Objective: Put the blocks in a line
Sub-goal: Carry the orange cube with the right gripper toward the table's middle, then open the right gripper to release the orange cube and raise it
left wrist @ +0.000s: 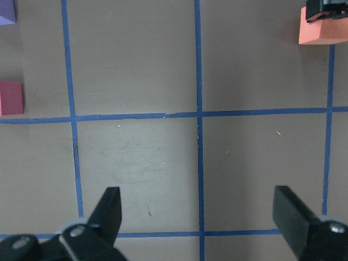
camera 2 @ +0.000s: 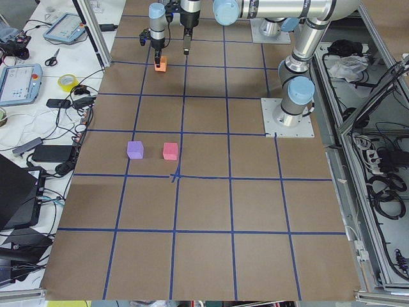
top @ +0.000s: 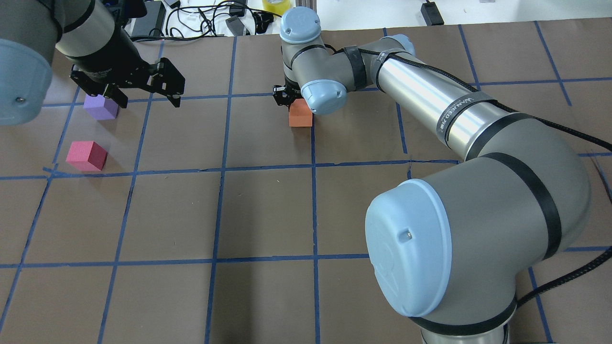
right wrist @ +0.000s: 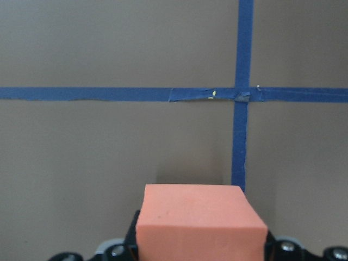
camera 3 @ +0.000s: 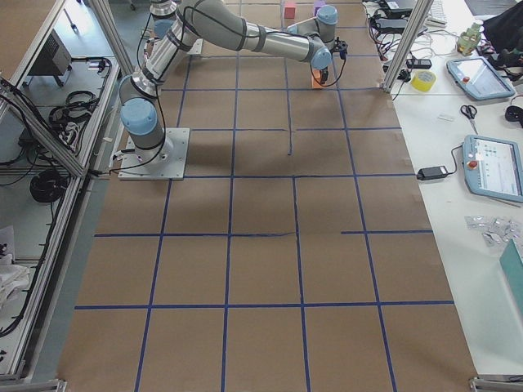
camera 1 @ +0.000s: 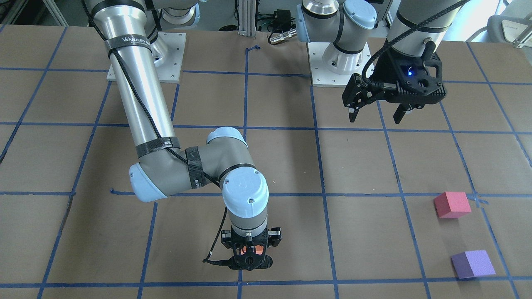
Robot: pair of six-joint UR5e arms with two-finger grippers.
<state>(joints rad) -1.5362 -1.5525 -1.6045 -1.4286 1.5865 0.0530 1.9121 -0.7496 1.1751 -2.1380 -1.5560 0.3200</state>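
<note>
My right gripper (camera 1: 249, 254) is opening around the orange block (top: 300, 115), at or just above the table, near a crossing of blue tape lines. The right wrist view shows the orange block (right wrist: 201, 223) filling the gap between the jaws. The pink-red block (top: 87, 155) and the purple block (top: 101, 107) sit close together on the table at my left side. My left gripper (top: 146, 98) is open and empty. It hovers above the table, just right of the purple block in the overhead view. In its wrist view both fingers (left wrist: 109, 209) stand wide apart.
Blue tape lines (top: 313, 165) form a grid on the brown table. The right arm's forearm (top: 430, 95) reaches across the table's far right part. Cables and a tape roll (camera 2: 66, 82) lie past the far edge. Arm base plates (camera 1: 336, 66) stand near the robot.
</note>
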